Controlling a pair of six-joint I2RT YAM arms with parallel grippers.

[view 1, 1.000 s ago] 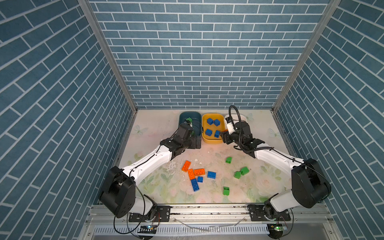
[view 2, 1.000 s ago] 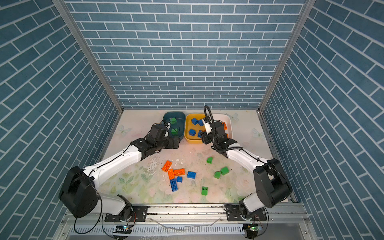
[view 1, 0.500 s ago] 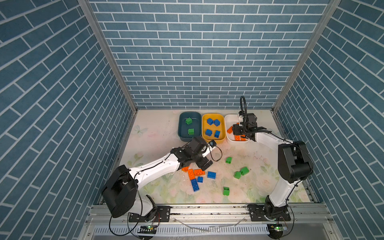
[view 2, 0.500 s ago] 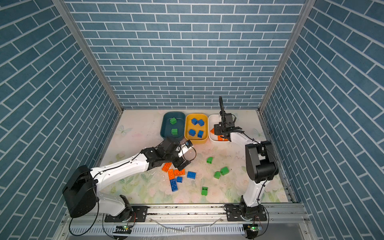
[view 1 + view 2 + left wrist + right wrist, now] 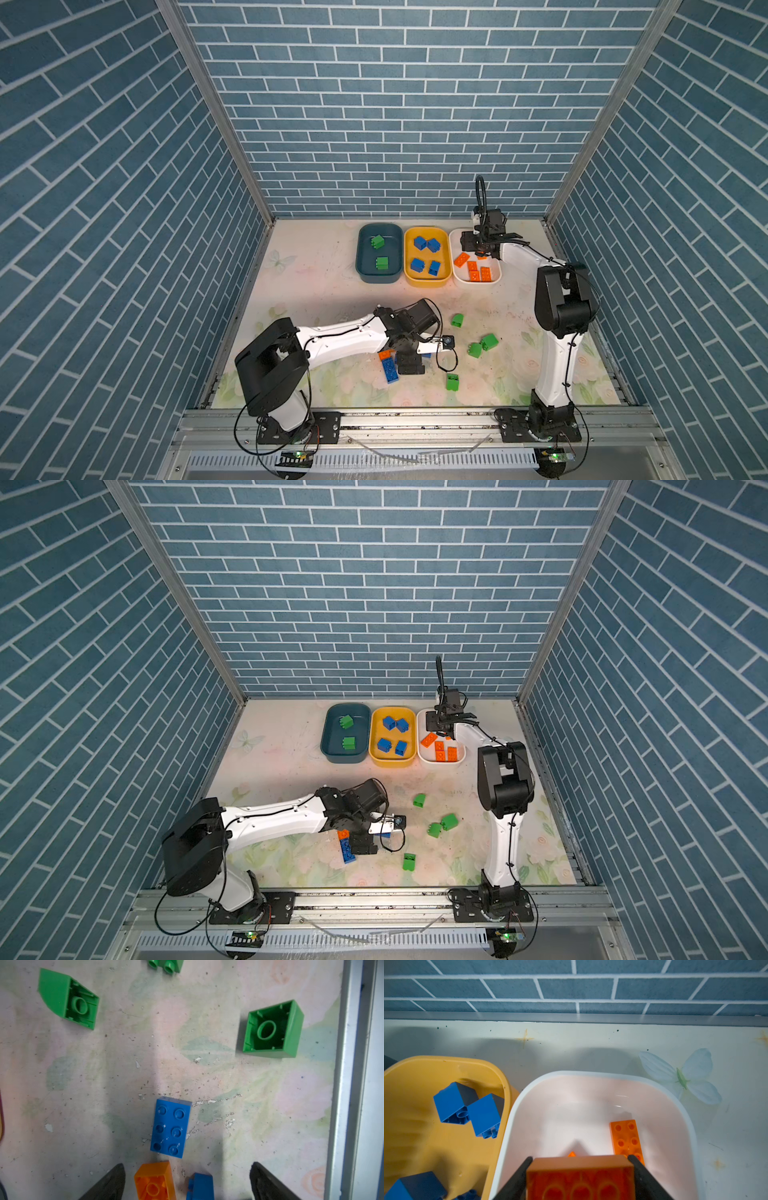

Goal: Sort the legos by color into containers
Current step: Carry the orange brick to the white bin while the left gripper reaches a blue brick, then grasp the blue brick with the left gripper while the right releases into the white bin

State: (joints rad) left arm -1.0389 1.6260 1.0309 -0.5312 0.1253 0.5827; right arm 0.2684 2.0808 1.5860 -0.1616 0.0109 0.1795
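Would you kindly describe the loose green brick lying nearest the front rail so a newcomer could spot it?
Find the metal front rail of the flower-printed table. Just behind it, near its middle, lies a chunky green plastic brick. The other three loose green bricks lie farther back, two of them side by side, while this one sits alone.

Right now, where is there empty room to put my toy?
Bare table between the teal tub and the side wall, and the strip between the yellow tub and the left arm. Crowded: orange and blue bricks around the left gripper, green bricks nearby.
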